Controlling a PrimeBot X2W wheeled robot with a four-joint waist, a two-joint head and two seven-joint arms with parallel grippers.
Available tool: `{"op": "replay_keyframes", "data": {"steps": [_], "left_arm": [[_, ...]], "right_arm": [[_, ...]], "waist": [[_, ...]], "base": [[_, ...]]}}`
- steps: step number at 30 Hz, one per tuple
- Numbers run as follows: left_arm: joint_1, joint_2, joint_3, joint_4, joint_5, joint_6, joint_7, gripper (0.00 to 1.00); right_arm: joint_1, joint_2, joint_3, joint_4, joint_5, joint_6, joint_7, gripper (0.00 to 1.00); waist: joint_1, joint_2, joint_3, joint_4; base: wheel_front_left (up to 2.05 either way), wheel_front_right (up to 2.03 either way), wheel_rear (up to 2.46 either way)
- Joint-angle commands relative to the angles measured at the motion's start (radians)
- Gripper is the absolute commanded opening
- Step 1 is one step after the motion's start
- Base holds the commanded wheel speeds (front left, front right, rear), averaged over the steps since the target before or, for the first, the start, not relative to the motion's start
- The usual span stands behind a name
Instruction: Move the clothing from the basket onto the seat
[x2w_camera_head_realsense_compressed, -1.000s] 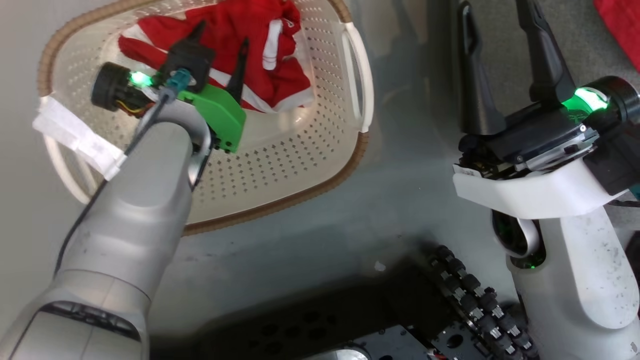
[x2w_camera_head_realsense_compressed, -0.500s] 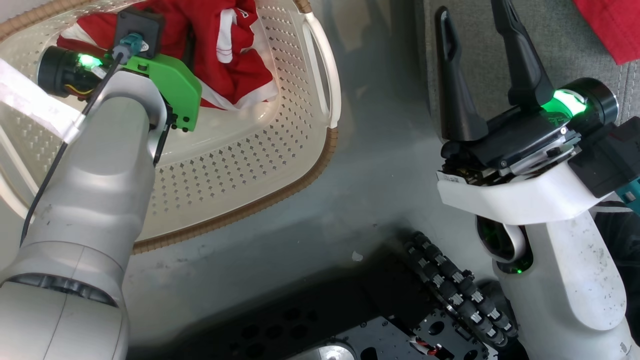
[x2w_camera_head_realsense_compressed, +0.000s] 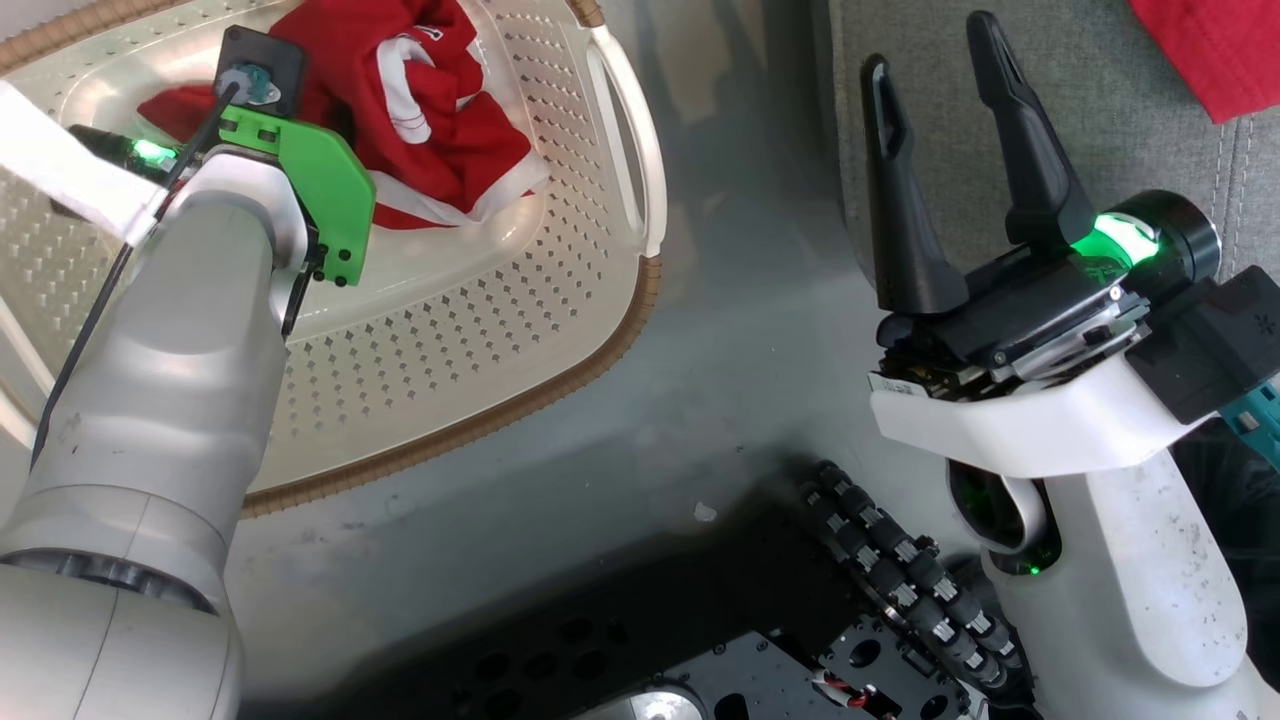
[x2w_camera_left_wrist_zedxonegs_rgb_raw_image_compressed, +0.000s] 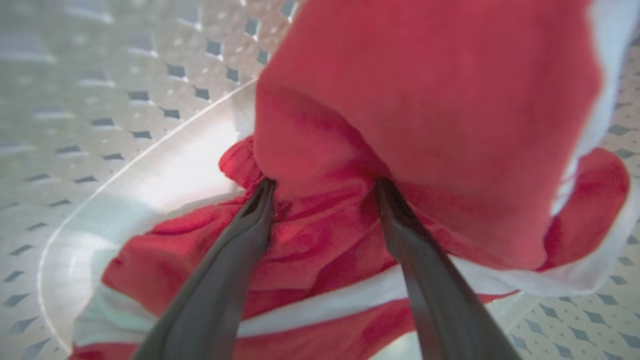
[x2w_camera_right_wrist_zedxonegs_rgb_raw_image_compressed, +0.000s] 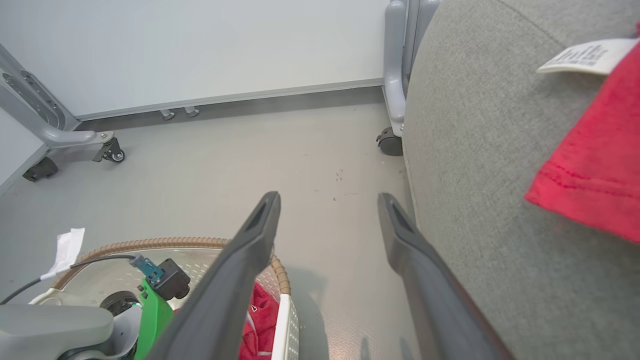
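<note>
Our left gripper (x2w_camera_left_wrist_zedxonegs_rgb_raw_image_compressed: 324, 185) stands with its fingers spread wide, tips sunk into the clothing (x2w_camera_head_realsense_compressed: 440, 150) on either side of a raised fold. Nothing is pinched yet. The clothing lies bunched at the far end of the basket (x2w_camera_head_realsense_compressed: 450, 340), close against the wall on the side nearer the seat (x2w_camera_head_realsense_compressed: 1100, 90). Our right gripper (x2w_camera_head_realsense_compressed: 928, 42) is just as wide and holds nothing, poised over the floor (x2w_camera_head_realsense_compressed: 720, 350) at the seat's near edge. Another red garment (x2w_camera_right_wrist_zedxonegs_rgb_raw_image_compressed: 590, 175) with a white tag (x2w_camera_right_wrist_zedxonegs_rgb_raw_image_compressed: 585, 55) lies on the seat beyond it.

We judge the main risk to be a shallow bite. If the fingers close on the top fold alone, the soft cloth may slide out on the lift, or only part of the heap may come away. Pressing deeper could jam the tips against the solid bottom. The basket looks light, so it might skid across the floor or rise with the cloth if a hem catches its rim. Our right arm stands between basket and seat, so a careless carry could brush the hanging cloth against it and drop it short of the seat's edge.
</note>
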Motion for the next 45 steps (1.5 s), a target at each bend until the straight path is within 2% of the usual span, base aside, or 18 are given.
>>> {"op": "replay_keyframes", "data": {"steps": [1, 3, 4, 5, 6, 15, 23, 35, 45], "left_arm": [[0.023, 0.018, -0.004, 0.007, 0.004, 0.006, 0.028, 1.00], [0.033, 0.027, -0.007, 0.011, 0.000, 0.011, 0.064, 1.00], [0.038, 0.029, -0.008, 0.013, -0.003, 0.011, 0.081, 0.73], [0.039, 0.030, -0.010, 0.014, -0.002, 0.013, 0.086, 0.24], [0.041, 0.031, -0.016, 0.015, 0.003, 0.018, 0.102, 0.00], [0.033, 0.040, -0.040, 0.014, 0.012, 0.024, 0.109, 0.00], [0.031, 0.040, -0.023, 0.003, -0.021, 0.027, 0.002, 0.00], [0.129, -0.038, 0.011, -0.020, -0.094, -0.010, -0.195, 0.00], [0.241, -0.078, 0.026, -0.129, -0.130, -0.024, -0.255, 0.00]], "right_arm": [[0.011, -0.001, -0.001, -0.007, -0.005, 0.000, -0.003, 1.00], [0.018, -0.001, -0.003, -0.009, -0.007, 0.000, -0.003, 1.00], [0.017, -0.001, -0.004, -0.011, -0.005, 0.000, -0.003, 1.00], [0.015, 0.000, -0.004, -0.012, -0.006, 0.000, -0.003, 1.00], [0.014, 0.000, -0.005, -0.012, -0.006, 0.000, -0.003, 1.00], [-0.009, 0.001, -0.005, -0.019, -0.002, 0.000, -0.003, 1.00], [-0.050, 0.003, 0.003, -0.010, 0.014, 0.000, -0.003, 1.00], [-0.009, -0.015, -0.034, 0.049, -0.027, 0.000, -0.003, 1.00], [0.059, -0.039, -0.062, 0.101, -0.039, 0.000, -0.003, 1.00]], "waist": [[-0.0001, 0.0000, 0.000, -0.001], [-0.0001, 0.0000, 0.000, -0.002], [-0.0001, 0.0000, 0.000, -0.003], [-0.0001, 0.0000, 0.000, -0.003], [-0.0001, 0.0000, 0.000, -0.003], [-0.0001, 0.0000, -0.008, -0.004], [-0.0001, 0.0000, -0.035, -0.007], [-0.0001, 0.0000, -0.210, 0.086], [-0.0001, 0.0000, -0.388, 0.149]], "base": [[0.00, 0.00, 0.00], [0.00, 0.00, 0.00], [0.00, 0.00, 0.00], [0.00, 0.00, 0.00], [0.00, 0.00, 0.00], [0.00, 0.00, 0.00], [0.00, 0.00, 0.00], [0.00, 0.00, 0.00], [0.00, 0.00, 0.00]]}}
